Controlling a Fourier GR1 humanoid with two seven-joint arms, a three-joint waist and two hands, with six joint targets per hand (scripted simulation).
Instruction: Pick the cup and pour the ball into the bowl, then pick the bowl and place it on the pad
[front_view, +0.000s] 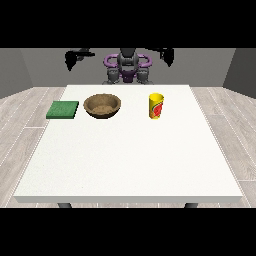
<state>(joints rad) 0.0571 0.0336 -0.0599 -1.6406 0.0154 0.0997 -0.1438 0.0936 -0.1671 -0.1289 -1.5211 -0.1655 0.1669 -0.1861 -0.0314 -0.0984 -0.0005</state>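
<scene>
Now the cup (156, 106) stands upright right of the bowl (102, 106), the pad (63, 110) left of it, on the bench (128, 160); whether either raised robot hand (75, 56) (166, 53) is open or closed, I cannot tell.

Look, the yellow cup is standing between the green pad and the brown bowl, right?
Not quite. In the front view it is the brown bowl that sits in the middle, between the green pad and the yellow cup. The cup does stand upright, but at the view's right end of the row, apart from the bowl.
</scene>
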